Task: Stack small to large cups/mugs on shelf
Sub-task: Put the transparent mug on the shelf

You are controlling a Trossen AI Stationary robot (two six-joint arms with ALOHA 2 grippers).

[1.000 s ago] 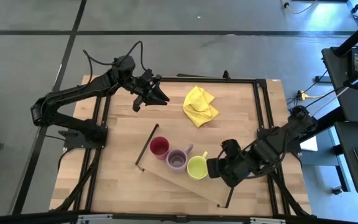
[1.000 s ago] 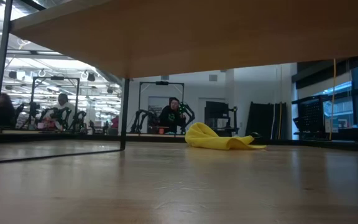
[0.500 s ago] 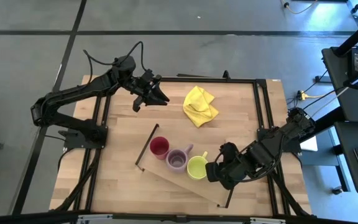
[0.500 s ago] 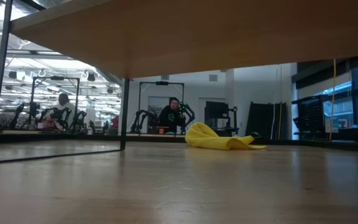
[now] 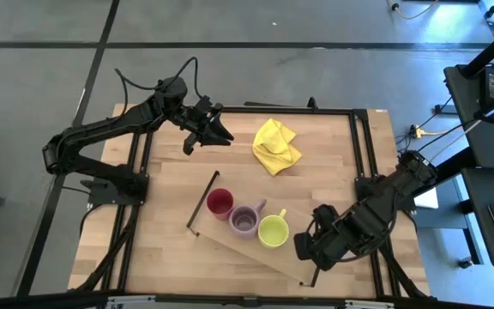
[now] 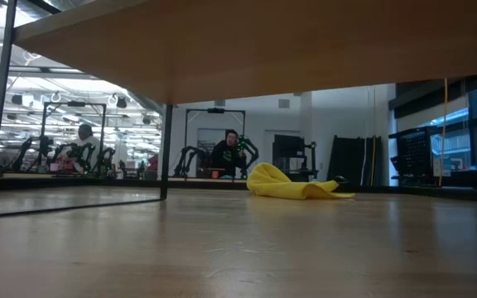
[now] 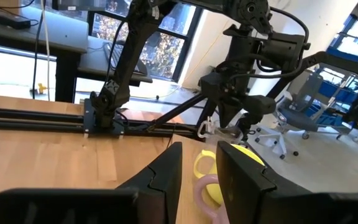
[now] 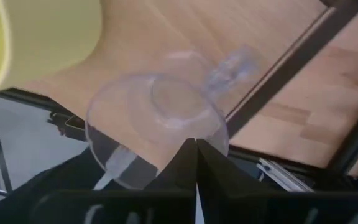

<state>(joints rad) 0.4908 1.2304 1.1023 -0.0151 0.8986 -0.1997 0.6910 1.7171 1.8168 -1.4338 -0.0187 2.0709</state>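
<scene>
A red cup (image 5: 220, 203), a purple mug (image 5: 246, 220) and a yellow-green mug (image 5: 273, 231) stand in a row on the light-wood shelf (image 5: 230, 245), which lies slantwise on the table. My right gripper (image 5: 312, 247) points down over the shelf's near right end, shut on a clear glass tumbler (image 8: 157, 124); the high view hides the tumbler under the hand. My left gripper (image 5: 217, 130) hovers level at the table's far left, open, with nothing between its fingers (image 7: 199, 180). My right gripper comes from above, pointing steeply down, its two fingers (image 8: 185, 163) shut together at the tumbler's rim (image 8: 211, 127). The fingertips cover the exact spot. The tumbler sits tilted below the fingers, beside the yellow-green mug (image 8: 36, 37); whether it touches the board I cannot tell.
A crumpled yellow cloth (image 5: 275, 144) lies at the table's far middle. Black rails (image 5: 202, 202) close the shelf's short ends, one (image 8: 278, 68) just beyond the tumbler. Black frame bars run along the table's left and right sides. A person (image 6: 230, 153) sits in the room beyond.
My right gripper has drawn away from the yellow-green mug toward the table's near right corner with the tumbler, and has tipped more steeply downward. It stays shut.
</scene>
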